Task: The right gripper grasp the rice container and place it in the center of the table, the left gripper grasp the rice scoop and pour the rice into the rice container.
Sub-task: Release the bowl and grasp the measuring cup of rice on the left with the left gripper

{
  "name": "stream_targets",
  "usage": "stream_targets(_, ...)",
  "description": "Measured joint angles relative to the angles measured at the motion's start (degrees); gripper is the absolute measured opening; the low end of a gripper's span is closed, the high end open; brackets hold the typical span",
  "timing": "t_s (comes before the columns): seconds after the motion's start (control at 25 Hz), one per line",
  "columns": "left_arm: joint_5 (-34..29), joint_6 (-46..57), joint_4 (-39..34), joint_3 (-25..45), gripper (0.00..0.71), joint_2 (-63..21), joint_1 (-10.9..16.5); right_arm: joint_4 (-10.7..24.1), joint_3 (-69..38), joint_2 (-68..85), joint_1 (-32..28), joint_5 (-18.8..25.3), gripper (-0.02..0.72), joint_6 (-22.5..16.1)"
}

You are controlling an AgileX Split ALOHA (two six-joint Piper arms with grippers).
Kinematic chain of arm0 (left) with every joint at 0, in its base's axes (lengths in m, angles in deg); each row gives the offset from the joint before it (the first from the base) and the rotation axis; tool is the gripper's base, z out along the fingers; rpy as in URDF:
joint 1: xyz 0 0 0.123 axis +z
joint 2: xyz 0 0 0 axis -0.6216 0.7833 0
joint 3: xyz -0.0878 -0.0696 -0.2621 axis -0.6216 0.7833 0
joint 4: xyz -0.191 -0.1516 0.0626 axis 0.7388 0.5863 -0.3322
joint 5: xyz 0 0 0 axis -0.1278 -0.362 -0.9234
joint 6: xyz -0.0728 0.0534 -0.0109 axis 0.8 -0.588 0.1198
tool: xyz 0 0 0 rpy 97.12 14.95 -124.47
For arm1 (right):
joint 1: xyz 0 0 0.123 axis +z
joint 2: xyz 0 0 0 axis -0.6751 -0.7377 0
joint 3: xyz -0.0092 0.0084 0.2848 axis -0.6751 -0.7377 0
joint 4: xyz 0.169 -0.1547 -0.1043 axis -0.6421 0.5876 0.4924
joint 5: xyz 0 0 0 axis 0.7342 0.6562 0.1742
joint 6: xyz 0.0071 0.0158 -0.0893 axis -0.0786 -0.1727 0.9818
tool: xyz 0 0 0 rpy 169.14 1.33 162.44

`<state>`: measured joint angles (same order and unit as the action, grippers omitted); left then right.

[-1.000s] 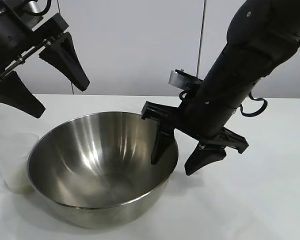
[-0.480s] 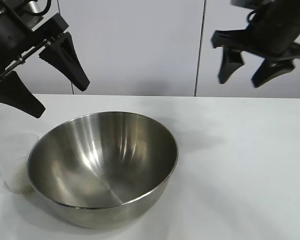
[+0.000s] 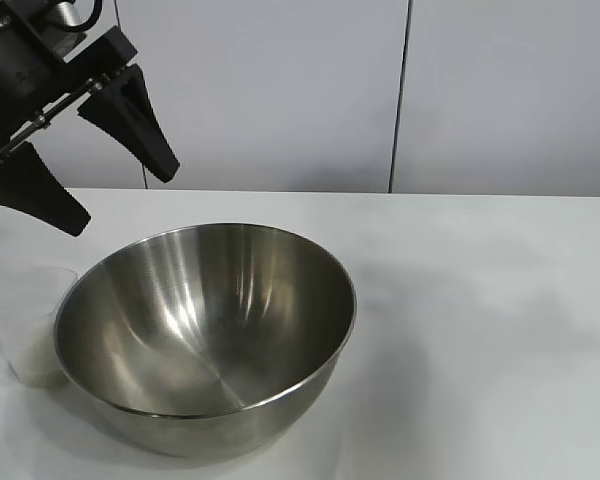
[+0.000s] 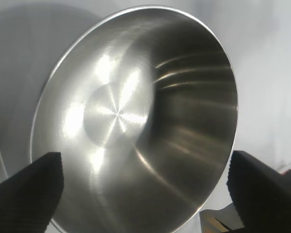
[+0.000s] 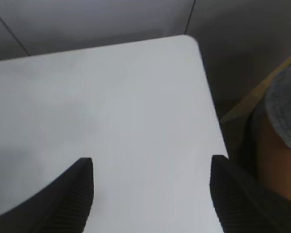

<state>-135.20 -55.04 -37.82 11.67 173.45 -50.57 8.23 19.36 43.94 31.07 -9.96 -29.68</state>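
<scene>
The rice container [image 3: 205, 330], a large steel bowl, stands empty on the white table [image 3: 480, 330], left of the middle. It fills the left wrist view [image 4: 136, 116]. The rice scoop [image 3: 35, 335], a small clear cup, stands upright at the bowl's left side, partly hidden by it, with something whitish at its bottom. My left gripper [image 3: 125, 200] hangs open and empty above the bowl's far left rim and the cup. My right gripper [image 5: 151, 162] is out of the exterior view. It is open and empty high over a bare table corner.
The table's rounded corner and edge [image 5: 203, 73] show in the right wrist view, with dark floor and a grey-clad shape [image 5: 286, 111] beyond. A grey panelled wall [image 3: 400, 100] stands behind the table.
My right gripper has let go of the bowl's right rim, risen up and to the right, and left the exterior view. The bowl stays put. The left arm has not moved.
</scene>
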Motion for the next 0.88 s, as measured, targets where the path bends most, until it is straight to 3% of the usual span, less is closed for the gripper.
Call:
stream_targets(0.12,0.0,0.0,0.0,0.0,0.659,0.0,0.0,-1.97,-4.29,11.71,0.0,1.26,0.473,1.5)
stream_targets(0.4,0.0,0.0,0.0,0.0,0.659,0.01,0.0,-2.05,-18.81,30.66,2.4,2.0,0.473,1.98)
stream_targets(0.6,0.0,0.0,0.0,0.0,0.659,0.06,0.0,0.93,-27.74,36.72,5.25,4.69,0.473,1.84)
stream_targets(0.88,0.0,0.0,0.0,0.0,0.659,0.06,0.0,4.71,-35.22,36.85,9.12,5.16,0.473,-0.71)
